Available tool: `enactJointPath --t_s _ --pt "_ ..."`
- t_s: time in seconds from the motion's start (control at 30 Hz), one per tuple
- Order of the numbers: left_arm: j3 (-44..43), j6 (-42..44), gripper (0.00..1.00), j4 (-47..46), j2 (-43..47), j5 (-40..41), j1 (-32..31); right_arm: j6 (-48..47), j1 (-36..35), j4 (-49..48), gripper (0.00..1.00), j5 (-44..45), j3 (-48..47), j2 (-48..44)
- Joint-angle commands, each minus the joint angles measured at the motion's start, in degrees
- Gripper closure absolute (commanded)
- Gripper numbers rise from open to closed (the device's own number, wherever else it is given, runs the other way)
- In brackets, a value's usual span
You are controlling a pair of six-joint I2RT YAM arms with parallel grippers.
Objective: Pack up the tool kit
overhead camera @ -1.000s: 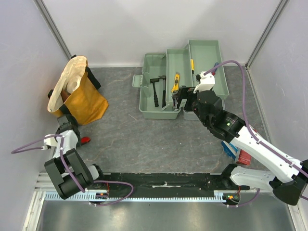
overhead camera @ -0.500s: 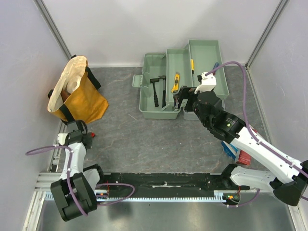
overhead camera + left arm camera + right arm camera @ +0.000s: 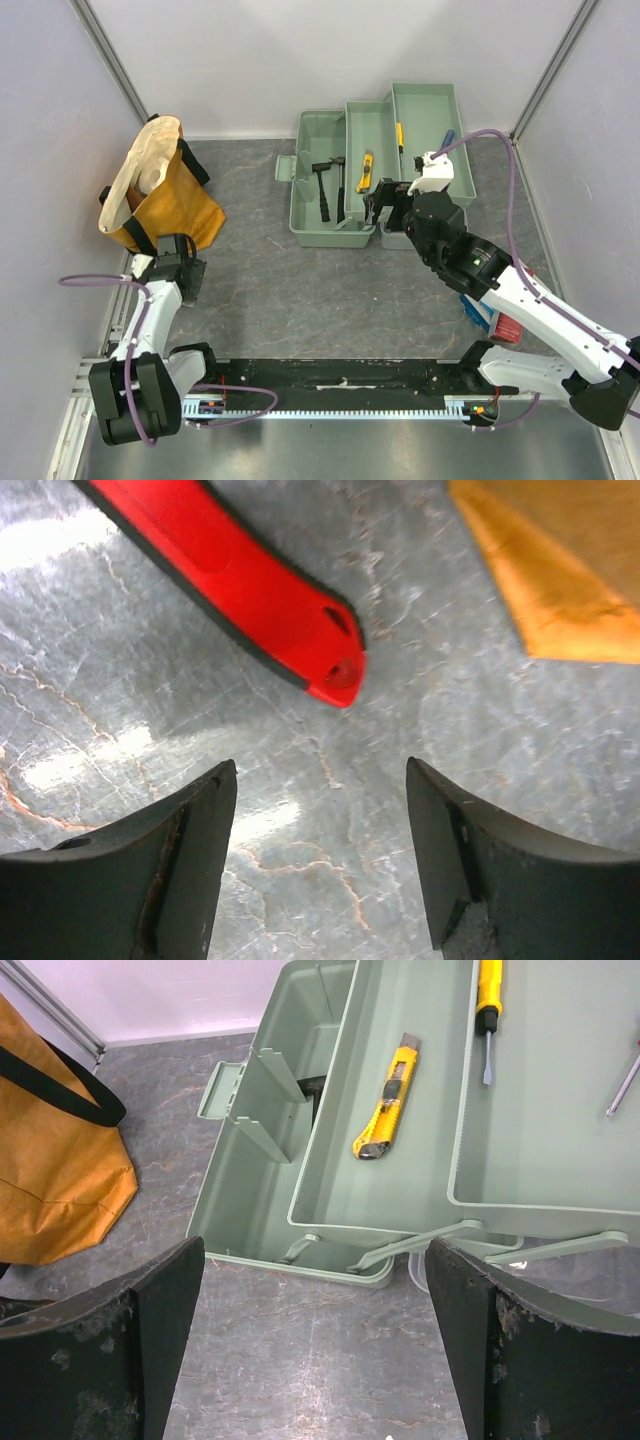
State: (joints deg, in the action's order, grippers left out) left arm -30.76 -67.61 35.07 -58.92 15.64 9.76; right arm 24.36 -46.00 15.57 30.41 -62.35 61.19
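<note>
The grey marbled counter [image 3: 300, 290] is being occupied by everything in view, and the pale-green toolbox [image 3: 330, 195] is being kept open on it, directly ahead of the right fingers [image 3: 130, 1350], with its fold-out trays [image 3: 400, 1130] spread toward the far right. A mustard-yellow bag [image 3: 165, 195] is being seen well to the left of the right fingers and just beyond the left fingers [image 3: 195, 880], off to their right in the left wrist view. The right gripper [image 3: 385, 205] is being held with its fingers spread wide and nothing between them, just short of the toolbox's near edge. The left gripper [image 3: 320, 860] is being held parted and released, with only bare counter between its fingers. A small hammer [image 3: 325, 190] is being kept in the toolbox's main compartment. A red handle [image 3: 250, 590] is being left lying on the counter just beyond the left fingertips, untouched by them. A yellow utility knife [image 3: 388, 1095] is being kept in the nearer tray, and a yellow-handled screwdriver [image 3: 487, 1010] in the tray beyond.
</note>
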Motion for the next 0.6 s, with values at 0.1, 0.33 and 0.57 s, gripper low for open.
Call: enactJointPath --t_s 0.1,0.33,0.57 --pt "-5.8 1.5 0.16 4.9 2.6 9.3 0.3 -0.7 0.2 -2.4 0.02 2.1 -0.1 -1.8" --pt "-7.2 -0.1 0.05 8.9 1.1 11.3 10.7 -1.4 0.4 -2.4 0.02 2.0 -0.4 -2.7" --pt "-6.2 -4.8 0.05 7.6 -2.8 9.7 19.0 -2.3 0.4 -1.9 0.02 -0.3 -2.6 -1.6"
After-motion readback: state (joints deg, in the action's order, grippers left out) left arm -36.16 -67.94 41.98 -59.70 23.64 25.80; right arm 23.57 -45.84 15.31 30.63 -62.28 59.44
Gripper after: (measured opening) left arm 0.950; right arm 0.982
